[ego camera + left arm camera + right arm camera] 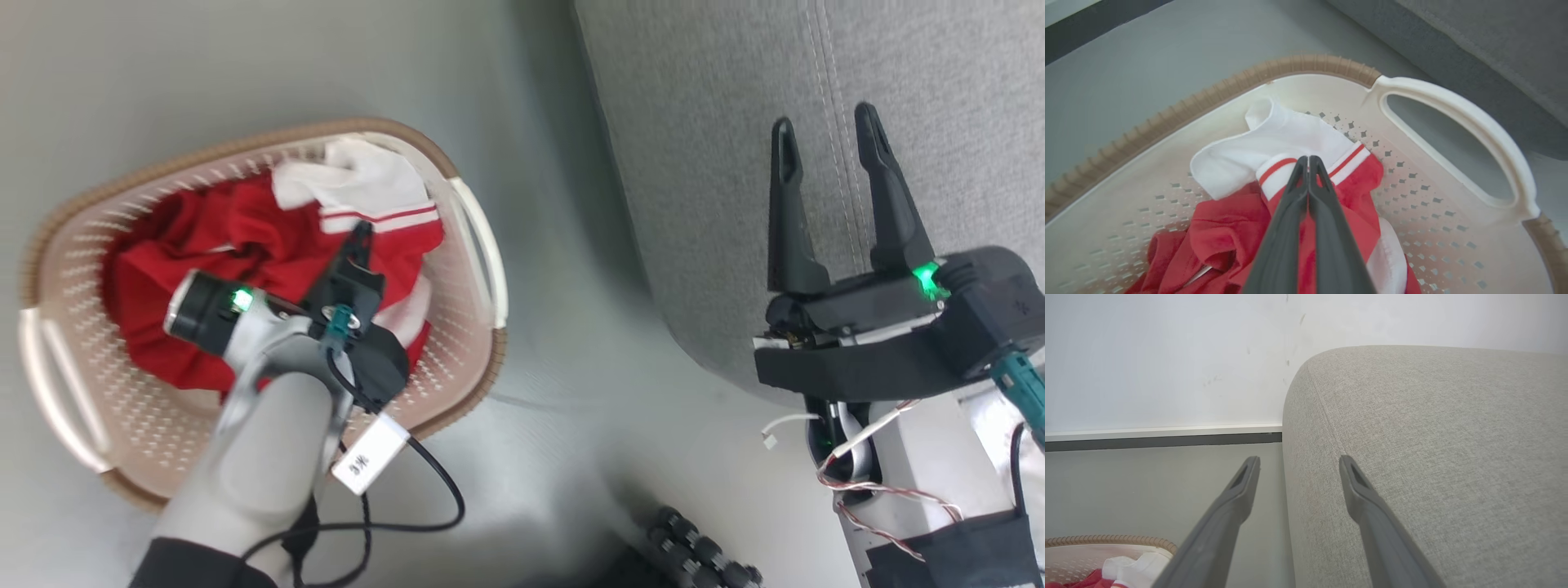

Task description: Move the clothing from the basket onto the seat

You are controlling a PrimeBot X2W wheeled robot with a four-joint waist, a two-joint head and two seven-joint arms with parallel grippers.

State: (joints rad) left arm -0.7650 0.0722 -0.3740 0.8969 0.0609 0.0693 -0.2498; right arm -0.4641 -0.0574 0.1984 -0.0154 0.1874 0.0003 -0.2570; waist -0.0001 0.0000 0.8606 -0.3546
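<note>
- Left end effector [1308, 160], slim dark fingers pressed together, pinches soft red-and-white clothing [1224, 228] in perforated cream basket [1310, 67].
- Right end effector [824, 118] gapes over woven grey sofa [702, 122].

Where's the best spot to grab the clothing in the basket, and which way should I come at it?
I'd take the clothing at the bunched striped trim, where white meets red: it stands proud atop the heap, a fold that jaws can pinch. Come straight down from above, since the basket walls ring the pile. The left gripper is shut there.
</note>
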